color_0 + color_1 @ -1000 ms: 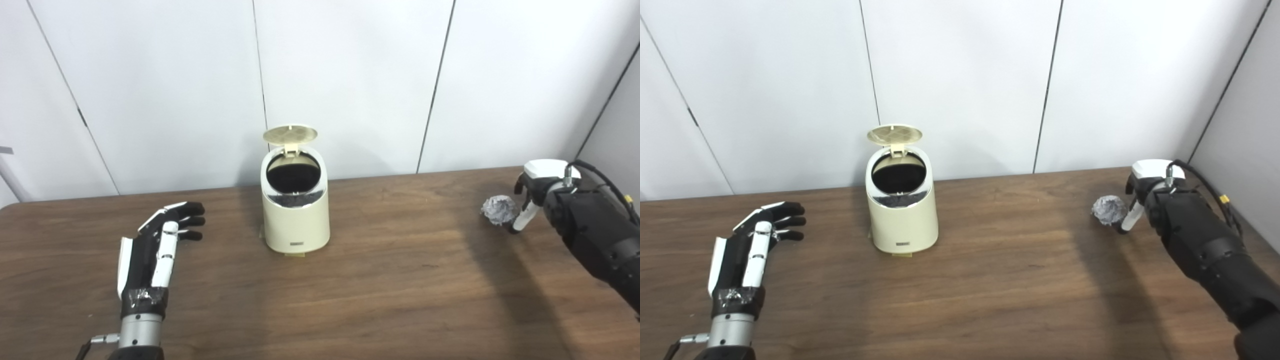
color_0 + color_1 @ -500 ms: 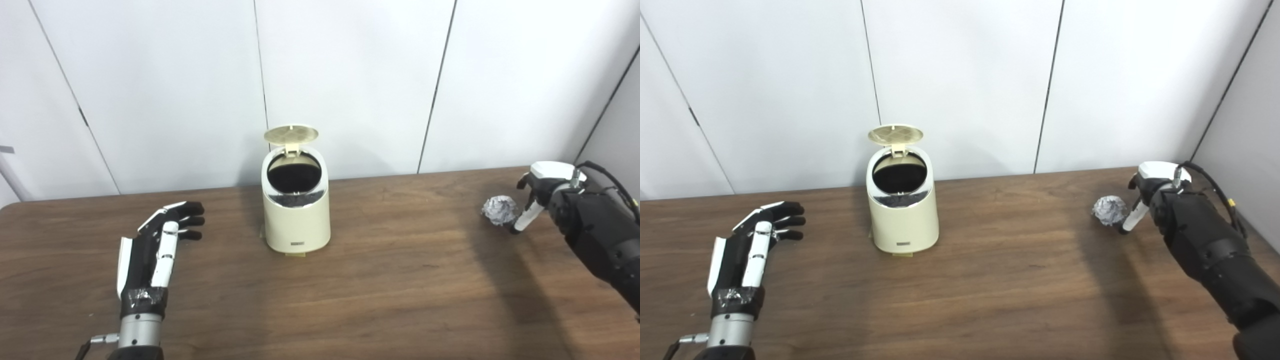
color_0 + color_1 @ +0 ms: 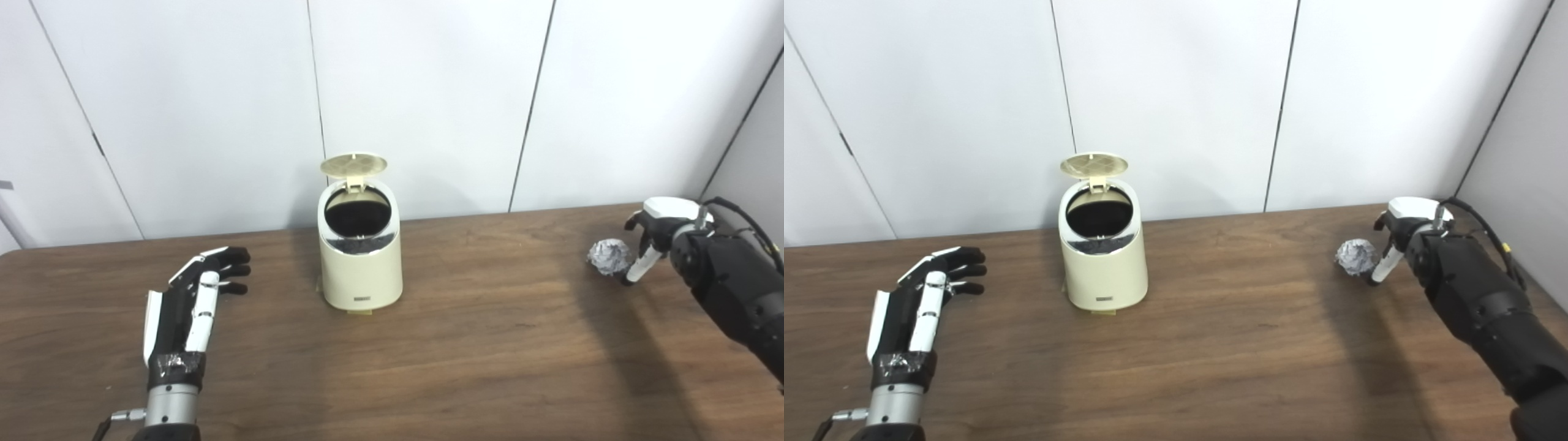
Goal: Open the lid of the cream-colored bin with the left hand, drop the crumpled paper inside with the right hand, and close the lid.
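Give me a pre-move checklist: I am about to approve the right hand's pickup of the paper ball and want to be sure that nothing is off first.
1. Lid up and bin mouth uncovered: ok.
2. Bin upright on the table: ok.
3. Crumpled paper resting on the table beside the right hand: ok.
4. Right hand closed on the paper: not ok; its fingers curl over and beside the ball, with no firm grip visible.
5. Left hand partly closed and apart from the bin: ok.
6. Room inside the bin: cannot tell; the interior looks dark.
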Tool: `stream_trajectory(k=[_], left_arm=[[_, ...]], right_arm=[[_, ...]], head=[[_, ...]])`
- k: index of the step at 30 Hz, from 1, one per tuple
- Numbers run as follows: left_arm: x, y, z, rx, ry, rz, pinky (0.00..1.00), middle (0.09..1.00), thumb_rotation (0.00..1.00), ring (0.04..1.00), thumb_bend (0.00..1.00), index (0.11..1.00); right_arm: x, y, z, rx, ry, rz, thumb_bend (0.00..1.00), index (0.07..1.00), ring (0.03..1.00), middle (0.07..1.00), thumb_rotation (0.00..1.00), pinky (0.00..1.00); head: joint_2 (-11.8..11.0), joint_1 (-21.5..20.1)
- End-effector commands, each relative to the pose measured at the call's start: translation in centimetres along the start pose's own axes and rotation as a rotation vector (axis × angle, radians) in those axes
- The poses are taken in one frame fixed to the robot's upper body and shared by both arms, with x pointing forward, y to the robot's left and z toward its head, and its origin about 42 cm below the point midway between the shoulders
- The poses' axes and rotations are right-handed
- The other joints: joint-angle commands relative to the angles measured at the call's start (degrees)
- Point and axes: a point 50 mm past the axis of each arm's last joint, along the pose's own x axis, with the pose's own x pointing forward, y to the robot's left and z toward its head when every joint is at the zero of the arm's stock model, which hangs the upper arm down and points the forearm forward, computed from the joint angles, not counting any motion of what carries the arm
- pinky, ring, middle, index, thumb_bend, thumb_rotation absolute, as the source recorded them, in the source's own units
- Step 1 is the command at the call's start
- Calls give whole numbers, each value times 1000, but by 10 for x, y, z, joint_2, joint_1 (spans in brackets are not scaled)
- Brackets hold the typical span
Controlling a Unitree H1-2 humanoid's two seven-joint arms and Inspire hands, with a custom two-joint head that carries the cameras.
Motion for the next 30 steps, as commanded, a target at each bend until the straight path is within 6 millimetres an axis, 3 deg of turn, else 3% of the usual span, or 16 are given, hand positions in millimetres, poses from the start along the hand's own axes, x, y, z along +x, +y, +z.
stream_trajectory(k=[1,6,11,20,30], left_arm=[[11,0,15,1,-90,-2,568,687,845,664,311,679],[11,0,15,2,-87,-2,570,686,845,663,310,676],[12,0,15,5,-87,-1,570,689,843,666,303,678],[11,-1,15,-1,-83,0,577,690,829,669,313,679],[11,-1,14,-3,-86,-1,573,692,839,667,308,680]], right_arm=[[-1,-6,7,-19,-42,-10,944,837,559,683,234,450],[-8,-14,14,6,-91,-1,925,842,698,786,210,563],[-12,-19,17,18,-109,-1,918,837,622,726,198,509],[-10,-24,18,11,-126,14,929,846,740,803,209,635],[-12,-38,27,56,-118,44,890,857,697,803,137,557]], head=[[1,0],[0,-1],[0,-1],[2,-3],[2,-3]])
